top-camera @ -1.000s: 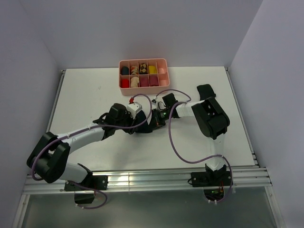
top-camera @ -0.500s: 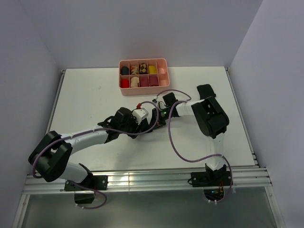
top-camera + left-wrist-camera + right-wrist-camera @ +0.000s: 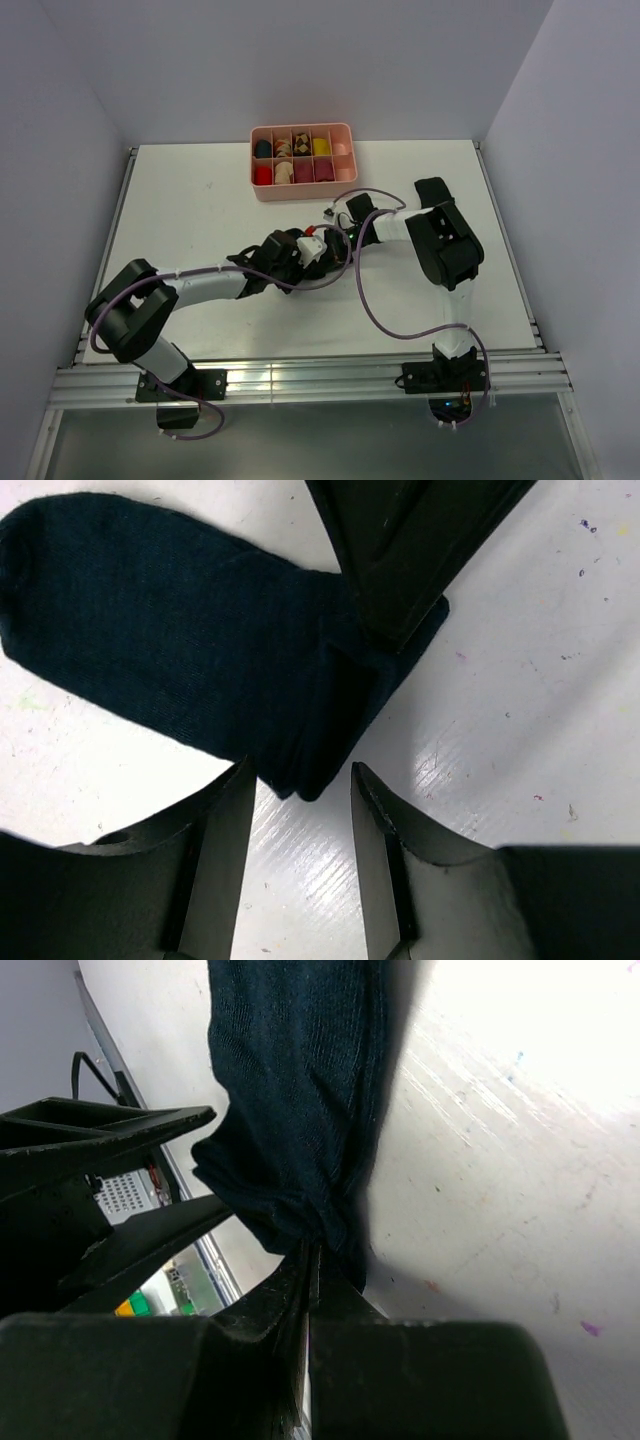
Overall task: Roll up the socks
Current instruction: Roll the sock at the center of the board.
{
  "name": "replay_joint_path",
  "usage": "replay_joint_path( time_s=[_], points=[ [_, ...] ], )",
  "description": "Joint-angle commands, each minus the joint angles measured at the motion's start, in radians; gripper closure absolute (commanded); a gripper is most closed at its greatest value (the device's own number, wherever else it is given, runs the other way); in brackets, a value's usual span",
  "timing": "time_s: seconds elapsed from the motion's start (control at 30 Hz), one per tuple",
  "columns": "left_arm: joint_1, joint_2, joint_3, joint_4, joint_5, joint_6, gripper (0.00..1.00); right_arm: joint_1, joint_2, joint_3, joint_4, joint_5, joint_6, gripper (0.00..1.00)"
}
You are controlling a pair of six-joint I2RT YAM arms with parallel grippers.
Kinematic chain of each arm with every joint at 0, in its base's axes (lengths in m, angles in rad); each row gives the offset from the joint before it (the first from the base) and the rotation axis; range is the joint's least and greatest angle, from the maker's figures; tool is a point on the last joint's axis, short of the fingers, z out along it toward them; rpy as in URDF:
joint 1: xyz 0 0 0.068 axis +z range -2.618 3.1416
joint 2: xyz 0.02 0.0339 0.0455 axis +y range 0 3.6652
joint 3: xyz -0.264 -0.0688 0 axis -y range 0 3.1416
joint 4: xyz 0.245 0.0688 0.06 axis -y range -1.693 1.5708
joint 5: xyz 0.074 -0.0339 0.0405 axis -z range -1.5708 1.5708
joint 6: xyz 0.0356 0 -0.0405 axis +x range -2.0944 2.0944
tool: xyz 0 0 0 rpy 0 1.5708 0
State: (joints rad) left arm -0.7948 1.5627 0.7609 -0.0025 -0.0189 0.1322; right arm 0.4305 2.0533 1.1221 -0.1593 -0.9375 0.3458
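**Black sock pinched at one end, just on the near side of the tray**

The overhead view places the action: both arms reach to one spot on the white table [image 3: 180, 200], near the pink tray [image 3: 300, 191] on its side toward the arm bases. From up there the fabric is almost wholly hidden under the two wrists.

The wrist cameras supply what the overhead view cannot. The left one shows a black sock [image 3: 170, 650] lying flat on the table, its rounded toe pointing away from the bunched end. That end is folded into creases. The right gripper [image 3: 313, 1260] has its fingers pressed tight together on this bunched end, which only its own camera shows plainly: the cloth gathers into wrinkles right at the fingertips.

The left gripper [image 3: 300, 780] stands with its fingers parted, and the sock's folded corner reaches just into the gap between the tips without being clamped.

The knit is dark, plain and finely ribbed.
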Motion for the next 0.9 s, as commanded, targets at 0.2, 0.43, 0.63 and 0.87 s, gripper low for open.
replay_joint_path(
  time_s=[0.2, 0.43, 0.63, 0.87],
  points=[
    [-0.04, 0.069, 0.084, 0.029, -0.053, 0.035, 0.52, -0.026, 0.022, 0.038, -0.069, -0.006, -0.07, 1.0],
    [-0.043, 0.134, 0.149, 0.01, -0.033, 0.003, 0.54, -0.039, 0.016, 0.025, -0.08, -0.001, -0.08, 1.0],
    [-0.044, 0.16, 0.155, 0.05, -0.012, -0.013, 0.55, -0.078, -0.004, 0.005, -0.105, 0.011, -0.106, 1.0],
    [-0.047, 0.214, 0.173, 0.072, 0.01, -0.017, 0.6, -0.099, -0.005, 0.01, -0.131, 0.02, -0.123, 1.0]
  ],
)
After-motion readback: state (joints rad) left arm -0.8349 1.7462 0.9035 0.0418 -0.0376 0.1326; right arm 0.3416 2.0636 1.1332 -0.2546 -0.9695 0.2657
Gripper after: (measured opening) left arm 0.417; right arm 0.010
